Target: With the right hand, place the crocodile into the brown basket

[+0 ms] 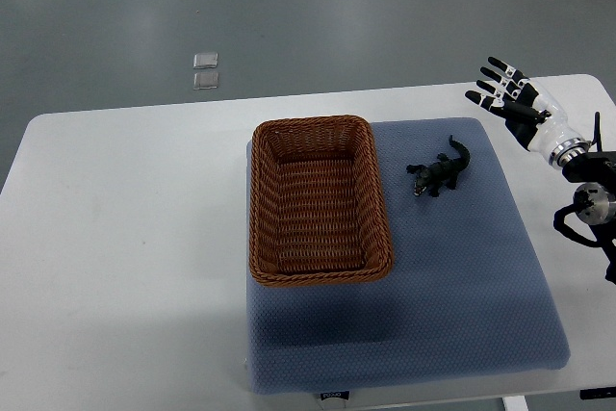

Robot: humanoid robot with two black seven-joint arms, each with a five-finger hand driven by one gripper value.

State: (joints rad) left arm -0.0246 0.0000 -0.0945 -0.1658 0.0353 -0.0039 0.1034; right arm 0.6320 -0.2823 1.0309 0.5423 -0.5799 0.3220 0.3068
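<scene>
A white counter [125, 218] fills most of the view from above, and a blue-grey padded mat [423, 305] covers its right half, with the mat's front edge nearest the camera. On the mat, toward its left side, sits a brown woven basket [262, 228], rectangular, open at the top and empty. Just right of the basket's far end, apart from it, lies the crocodile [439, 173], a small dark toy resting flat on the mat, head toward the basket and tail angled away to the upper right. Farther right, the right hand [510, 98] comes in from the right edge above the mat's far right corner; its black fingers [493, 81] are spread open and hold nothing, pointing up and left, well apart from the toy. The left hand is partly visible at the right edge, below the right hand. Beyond the counter, grey floor shows, with two small pale squares [205, 71] lying on it. The task appears not yet started: the toy is ungrasped. The likely risks are that the thin, low toy slips from a pinch, that the fingers snag the soft mat, or that the hand knocks the basket's rim on the way over and shifts it.
</scene>
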